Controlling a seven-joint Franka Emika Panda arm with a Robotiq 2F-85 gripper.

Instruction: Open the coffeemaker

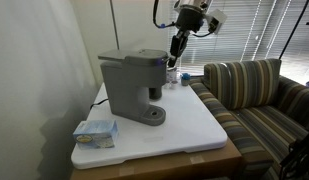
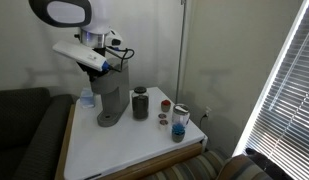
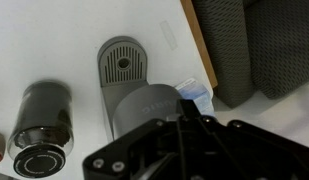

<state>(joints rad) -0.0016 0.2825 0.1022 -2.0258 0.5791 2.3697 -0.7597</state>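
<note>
Right at the upper edge of the boxy grey plastic coffeemaker I hold the black gripper, its jaws shut; the dark lid lies shut.

The arm comes in at the upper left of an exterior view, with a big white rounded joint at the top edge. Below it the white wrist bends down and toward the right. In an exterior view the gripper hangs in the upper middle of the frame, dark and narrow, pointing almost straight down. In the wrist view it fills the lower centre, its black links converging upward, drawn together with no gap showing
</note>
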